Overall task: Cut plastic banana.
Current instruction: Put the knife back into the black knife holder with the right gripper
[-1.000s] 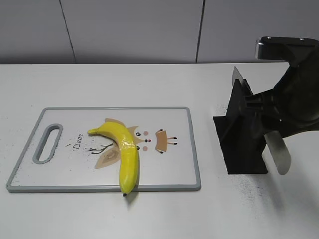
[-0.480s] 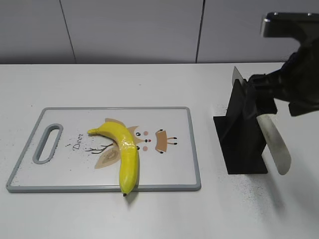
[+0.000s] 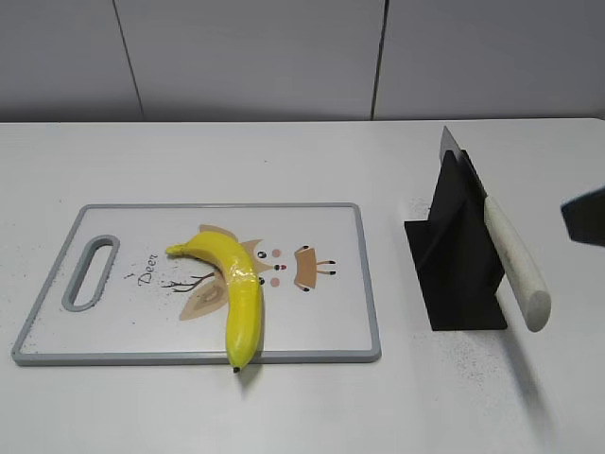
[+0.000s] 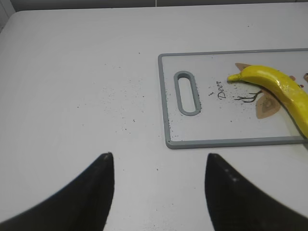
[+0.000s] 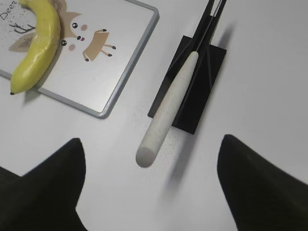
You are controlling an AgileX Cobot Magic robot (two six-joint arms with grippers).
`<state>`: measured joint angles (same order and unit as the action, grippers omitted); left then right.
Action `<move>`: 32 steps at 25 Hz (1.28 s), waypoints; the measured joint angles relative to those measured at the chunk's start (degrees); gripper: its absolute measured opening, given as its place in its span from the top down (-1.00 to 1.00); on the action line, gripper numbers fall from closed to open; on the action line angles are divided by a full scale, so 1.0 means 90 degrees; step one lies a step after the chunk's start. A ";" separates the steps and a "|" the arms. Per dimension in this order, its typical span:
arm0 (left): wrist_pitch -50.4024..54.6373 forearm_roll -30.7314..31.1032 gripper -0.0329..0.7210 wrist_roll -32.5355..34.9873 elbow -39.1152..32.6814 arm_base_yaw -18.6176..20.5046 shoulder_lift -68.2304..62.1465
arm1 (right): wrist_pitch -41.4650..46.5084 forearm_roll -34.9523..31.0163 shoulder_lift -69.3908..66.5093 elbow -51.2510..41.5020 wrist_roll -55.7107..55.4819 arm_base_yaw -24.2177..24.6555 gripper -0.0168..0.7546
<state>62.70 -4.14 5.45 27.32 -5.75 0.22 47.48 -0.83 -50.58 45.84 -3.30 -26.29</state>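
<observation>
White bench, largest. Grey-rimmed cutting board toward front-left edge. Black knife stand toward right edge, white-handled knife slotted in, handle jutting forward. Plastic banana on board, dark tip overhanging front rim. Left gripper and right gripper both spread wide, empty. Likely risks: stand toppling on an off-angle handle grab; unpinned banana rolling under blade.

You are seeing the plastic banana running off the left wrist view's right edge, its dark tip lost. The black stand is hiding most of the knife blade. The right gripper is showing only a dark corner in the exterior view.
</observation>
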 joint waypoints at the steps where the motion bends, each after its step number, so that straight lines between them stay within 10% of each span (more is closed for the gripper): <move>1: 0.0000 0.0000 -0.58 0.0000 0.0000 0.0000 0.0000 | 0.0014 0.0000 0.0302 -0.0195 0.0083 0.0000 -0.72; 32: 0.0000 0.0005 -0.58 0.0000 0.0000 0.0000 -0.0006 | 0.1360 0.0092 0.5653 -0.1905 0.0275 0.0000 -0.54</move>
<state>62.70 -4.09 5.45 27.32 -5.75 0.17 59.72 0.00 0.30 28.70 -0.82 -26.29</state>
